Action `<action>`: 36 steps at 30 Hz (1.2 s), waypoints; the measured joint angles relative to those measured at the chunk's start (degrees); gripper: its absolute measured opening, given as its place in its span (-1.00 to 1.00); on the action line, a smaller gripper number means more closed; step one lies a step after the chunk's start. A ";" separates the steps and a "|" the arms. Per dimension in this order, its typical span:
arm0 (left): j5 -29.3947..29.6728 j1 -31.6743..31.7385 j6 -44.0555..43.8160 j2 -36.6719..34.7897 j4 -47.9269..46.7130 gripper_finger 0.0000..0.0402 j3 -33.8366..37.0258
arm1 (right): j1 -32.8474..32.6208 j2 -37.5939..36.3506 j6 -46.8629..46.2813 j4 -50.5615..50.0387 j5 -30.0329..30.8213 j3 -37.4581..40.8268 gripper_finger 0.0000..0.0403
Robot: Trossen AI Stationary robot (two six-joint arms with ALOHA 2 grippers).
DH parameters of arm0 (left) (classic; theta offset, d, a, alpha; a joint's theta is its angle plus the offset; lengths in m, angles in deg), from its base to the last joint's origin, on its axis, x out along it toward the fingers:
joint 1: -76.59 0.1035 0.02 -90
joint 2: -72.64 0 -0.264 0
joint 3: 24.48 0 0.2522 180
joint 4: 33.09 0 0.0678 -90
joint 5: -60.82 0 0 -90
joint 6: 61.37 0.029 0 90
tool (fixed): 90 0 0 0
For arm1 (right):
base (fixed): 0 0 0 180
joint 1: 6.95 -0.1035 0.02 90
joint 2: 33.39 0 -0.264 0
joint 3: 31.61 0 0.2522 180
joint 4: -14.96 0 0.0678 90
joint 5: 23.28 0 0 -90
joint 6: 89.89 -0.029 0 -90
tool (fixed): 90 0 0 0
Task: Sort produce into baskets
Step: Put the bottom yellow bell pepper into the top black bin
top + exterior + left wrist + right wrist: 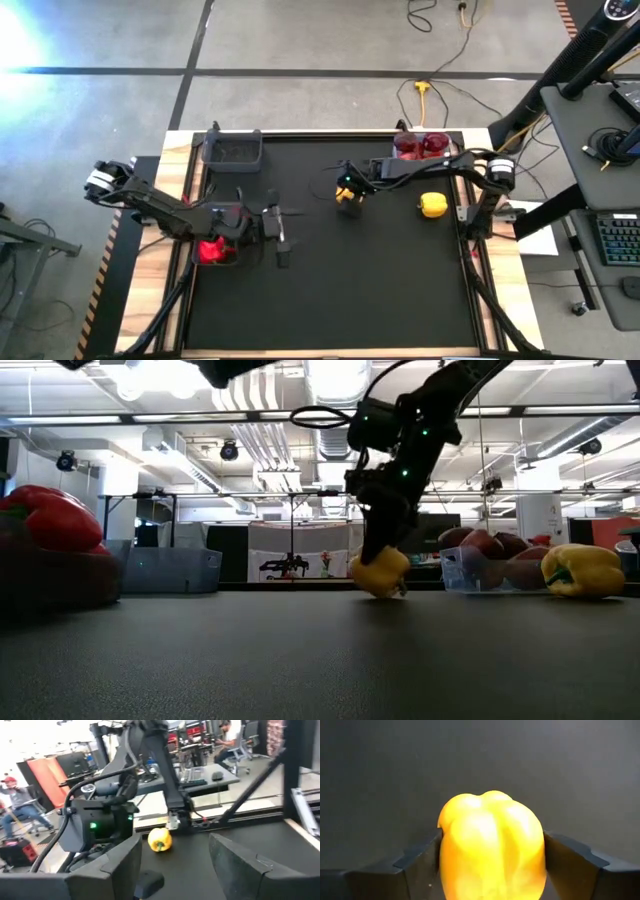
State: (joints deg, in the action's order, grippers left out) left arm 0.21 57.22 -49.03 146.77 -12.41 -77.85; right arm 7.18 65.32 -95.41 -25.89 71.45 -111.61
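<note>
My right gripper (pixel 348 196) is shut on a yellow pepper (pixel 490 845) at the middle of the black table, toward the far side. A second yellow pepper (pixel 432 205) lies on the table to the right. Dark maroon fruits fill the clear bin (pixel 420 146) at the far right. Red peppers (pixel 50 525) sit in a dark bin (pixel 215 250) under my left arm. Another dark bin (pixel 232 150) stands at the far left. My left gripper (pixel 283 235) is open and empty just right of the red peppers' bin. My right gripper pinches the yellow pepper's two opposite sides (pixel 442 855) between its two fingers (pixel 415 860). The fingers come from above, pointing down. In the low view the pepper (pixel 380 572) hangs below the gripper at table level; whether its underside touches the table I cannot tell.
The table's near half (pixel 340 300) is bare black mat. Desks, chairs and people show beyond the table in the left wrist view, and a desk with a keyboard (pixel 620 240) stands to the table's right.
</note>
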 joint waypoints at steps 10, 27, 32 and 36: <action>-1.79 10.04 -6.32 11.37 7.66 0.67 -1.54 | -1.11 -6.60 5.12 -4.42 -3.29 -0.19 0.90; -36.09 25.90 -8.58 29.95 -28.22 0.95 -30.83 | -19.62 -45.63 -3.79 14.69 5.99 32.56 0.91; -47.28 30.54 -1.46 35.90 -32.17 0.94 -37.43 | -21.05 -50.72 -8.98 15.57 7.82 39.03 0.92; -47.91 32.17 4.75 41.22 -39.07 0.94 -41.39 | -21.03 -52.38 -11.49 15.67 8.80 40.69 0.92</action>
State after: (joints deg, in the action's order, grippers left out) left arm -47.70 89.39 -44.29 187.99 -51.47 -119.24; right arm -13.84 12.94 -106.90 -10.21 80.24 -70.92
